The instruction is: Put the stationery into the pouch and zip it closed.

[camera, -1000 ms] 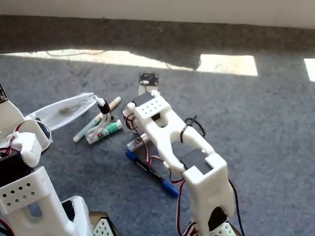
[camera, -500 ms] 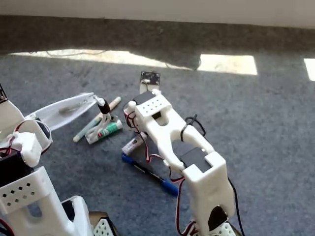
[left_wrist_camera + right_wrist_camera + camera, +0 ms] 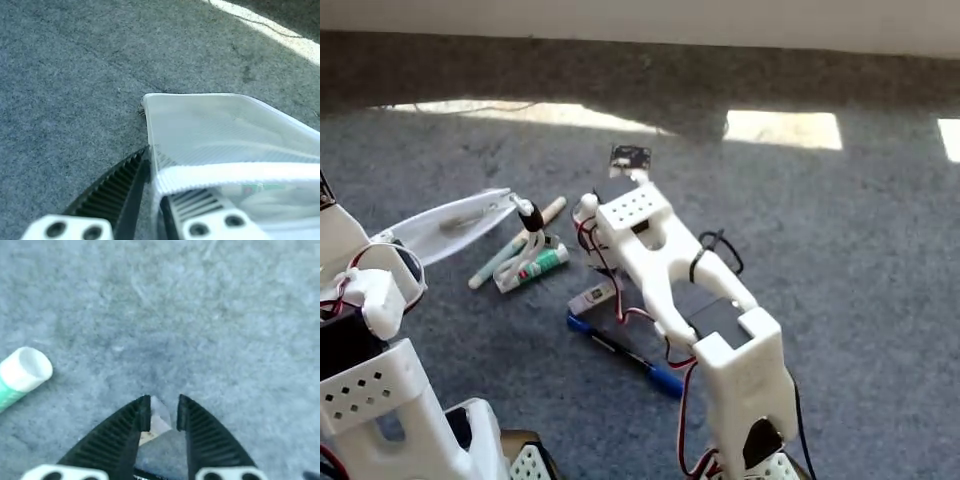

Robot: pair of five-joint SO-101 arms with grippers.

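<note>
Grey carpet covers the floor, with sun patches along its far edge. At the left, the left gripper is clamped on the rim of the white mesh pouch, which juts out above the carpet with its free end toward the stationery. Just off that end lie a few sticks and a green glue stick, bunched together. Further right, a small white block sits just beside a blue pen, both under the right arm. The right gripper points down at the carpet, jaws nearly together with a pale piece lying loose beneath them. The glue stick, its white cap on, lies near it, apart from the jaws and close to the pouch.
</note>
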